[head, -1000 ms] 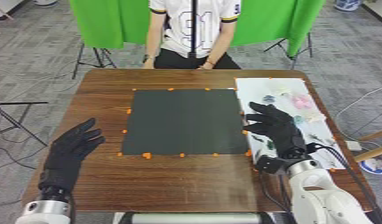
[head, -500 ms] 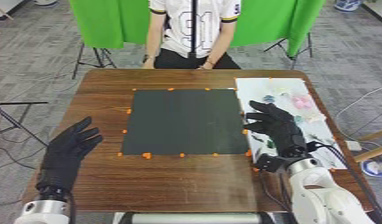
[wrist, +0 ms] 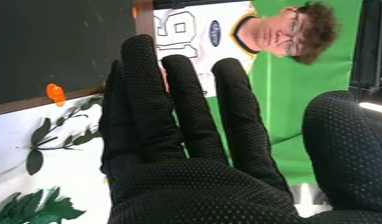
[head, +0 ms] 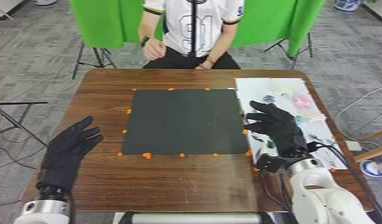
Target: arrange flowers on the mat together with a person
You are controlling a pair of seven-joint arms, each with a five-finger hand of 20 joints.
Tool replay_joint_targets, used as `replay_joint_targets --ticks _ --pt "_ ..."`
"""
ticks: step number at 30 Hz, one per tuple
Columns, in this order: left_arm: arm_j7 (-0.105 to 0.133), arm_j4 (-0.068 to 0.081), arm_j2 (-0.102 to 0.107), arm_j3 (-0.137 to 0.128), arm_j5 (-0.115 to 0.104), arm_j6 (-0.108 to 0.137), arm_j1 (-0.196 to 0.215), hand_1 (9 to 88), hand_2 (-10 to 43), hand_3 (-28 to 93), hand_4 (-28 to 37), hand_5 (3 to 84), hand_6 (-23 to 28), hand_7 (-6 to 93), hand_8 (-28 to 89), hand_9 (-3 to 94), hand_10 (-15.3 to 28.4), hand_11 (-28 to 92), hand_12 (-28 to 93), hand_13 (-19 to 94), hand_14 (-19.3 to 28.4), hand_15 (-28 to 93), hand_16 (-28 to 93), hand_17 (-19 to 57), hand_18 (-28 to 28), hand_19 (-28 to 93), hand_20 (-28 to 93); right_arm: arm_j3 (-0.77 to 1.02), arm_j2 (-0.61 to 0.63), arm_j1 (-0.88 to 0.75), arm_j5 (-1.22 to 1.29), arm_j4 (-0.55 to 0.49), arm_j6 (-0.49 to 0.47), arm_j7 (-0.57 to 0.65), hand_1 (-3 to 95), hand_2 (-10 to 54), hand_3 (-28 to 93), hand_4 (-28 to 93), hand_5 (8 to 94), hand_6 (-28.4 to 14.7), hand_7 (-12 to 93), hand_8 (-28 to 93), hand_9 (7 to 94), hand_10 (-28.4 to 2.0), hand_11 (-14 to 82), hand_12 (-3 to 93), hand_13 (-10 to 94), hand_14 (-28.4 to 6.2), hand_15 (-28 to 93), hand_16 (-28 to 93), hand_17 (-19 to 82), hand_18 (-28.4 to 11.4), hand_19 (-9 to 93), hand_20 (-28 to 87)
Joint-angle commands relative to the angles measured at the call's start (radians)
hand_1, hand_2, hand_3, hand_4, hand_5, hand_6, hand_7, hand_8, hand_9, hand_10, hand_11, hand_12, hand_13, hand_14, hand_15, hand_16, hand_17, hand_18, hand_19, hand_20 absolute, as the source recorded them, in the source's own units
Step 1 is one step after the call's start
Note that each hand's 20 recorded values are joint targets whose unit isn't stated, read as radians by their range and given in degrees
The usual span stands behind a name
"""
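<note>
My right hand (head: pixel 274 125) is open above the left edge of the white sheet (head: pixel 258 86), close to the dark mat's right edge. On that sheet lie a pink flower (head: pixel 302 102), a pale blue flower (head: pixel 268 99) and some green leaves. The dark mat (head: pixel 186 121) is bare. My left hand (head: pixel 74 142) stays open over the table, left of the mat. In the right wrist view my right hand (wrist: pixel 196 175) has straight fingers and holds nothing; beside it are a leafy sprig (wrist: pixel 45 140) and a green leaf cluster (wrist: pixel 38 207).
Orange markers (head: pixel 147 155) line the mat's edges on the brown table (head: pixel 187 182). A person sits at the far side with one hand (head: pixel 154 49) raised a little before the chest, touching none of the flowers.
The person's hand on the view's left has lifted from near the table's far edge. Both of my hands look almost unmoved.
</note>
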Motion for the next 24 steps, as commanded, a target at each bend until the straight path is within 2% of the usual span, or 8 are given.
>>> replay_joint_targets --ticks 1,3,6,9,14,19,20,24 --pt "-0.023 -0.005 -0.012 -0.005 0.013 0.000 0.014 21.8 7.2 79 -28.3 38.6 9.8 15.8 -11 34.6 20.1 33 8 24 26.1 58 -14 -7.2 21.1 54 4 0.003 -0.003 -0.011 -0.007 -0.006 0.002 0.002 14.8 17.5 76 -25 50.4 -3.0 14 -12 52.1 -19.5 15.5 11.7 45 -22.4 48 4 14 -21.0 58 11" --pt "-0.022 -0.006 -0.014 -0.006 0.011 -0.003 0.017 21.8 7.3 79 -28.3 38.6 9.8 15.8 -11 34.6 20.2 33 8 24 26.1 58 -14 -7.2 21.1 54 4 0.004 -0.005 -0.012 -0.007 -0.007 -0.001 0.003 14.8 17.5 76 -25 50.4 -2.9 14 -12 52.1 -19.5 15.6 11.7 45 -22.4 48 4 14 -21.0 57 11" --pt "-0.043 -0.005 -0.022 -0.011 0.022 -0.008 0.016 21.8 7.3 79 -28.3 38.7 9.9 15.8 -11 34.7 20.2 33 8 24 26.1 58 -14 -7.2 21.1 54 4 0.003 -0.005 -0.011 -0.006 -0.009 -0.001 0.002 14.8 17.5 76 -25 50.4 -3.0 14 -12 52.1 -19.5 15.6 11.8 45 -22.3 48 4 14 -21.0 58 11" --pt "-0.033 -0.005 -0.004 -0.005 0.007 -0.002 0.015 21.9 7.3 79 -28.3 38.8 10.0 15.7 -11 34.7 20.2 33 8 24 26.2 58 -14 -7.2 21.1 54 4 0.002 -0.005 -0.010 -0.006 -0.008 0.002 0.001 14.8 17.5 76 -25 50.4 -3.0 14 -12 52.1 -19.6 15.6 11.8 45 -22.3 48 4 14 -21.0 58 11" --pt "-0.041 -0.006 -0.009 -0.006 0.011 -0.004 0.014 21.9 7.4 79 -28.3 38.8 10.0 15.5 -11 34.8 20.4 33 8 24 26.2 58 -14 -7.2 21.1 55 4 0.003 -0.009 -0.008 -0.008 -0.008 -0.003 0.009 14.9 17.6 76 -25 50.5 -2.9 14 -12 52.2 -19.6 15.6 11.7 45 -22.3 48 4 14 -21.0 58 11" --pt "-0.042 -0.005 -0.013 -0.007 0.013 -0.007 0.012 21.9 7.4 79 -28.3 38.8 10.1 15.5 -11 34.8 20.4 33 8 24 26.2 58 -14 -7.2 21.1 55 4 0.001 -0.003 -0.012 -0.005 -0.009 0.005 0.003 14.9 17.5 76 -25 50.4 -2.9 14 -12 52.2 -19.6 15.6 11.8 45 -22.3 48 4 14 -21.0 58 11" --pt "-0.035 -0.005 -0.007 -0.006 0.006 -0.004 0.015 21.8 7.4 79 -28.3 38.8 10.1 15.5 -11 34.8 20.4 33 8 24 26.2 58 -14 -7.2 21.1 55 4 0.002 -0.004 -0.012 -0.006 -0.009 0.003 0.004 14.9 17.5 76 -25 50.4 -2.9 14 -12 52.2 -19.6 15.6 11.8 45 -22.3 48 4 14 -21.0 58 11" --pt "-0.041 -0.005 -0.011 -0.006 0.011 -0.006 0.012 21.9 7.4 79 -28.3 38.8 10.1 15.5 -11 34.8 20.4 33 8 24 26.2 58 -14 -7.2 21.1 55 4 0.004 -0.007 -0.012 -0.006 -0.009 -0.001 0.004 14.9 17.6 76 -25 50.5 -2.9 14 -12 52.2 -19.5 15.6 11.8 45 -22.3 48 4 14 -21.0 58 11"
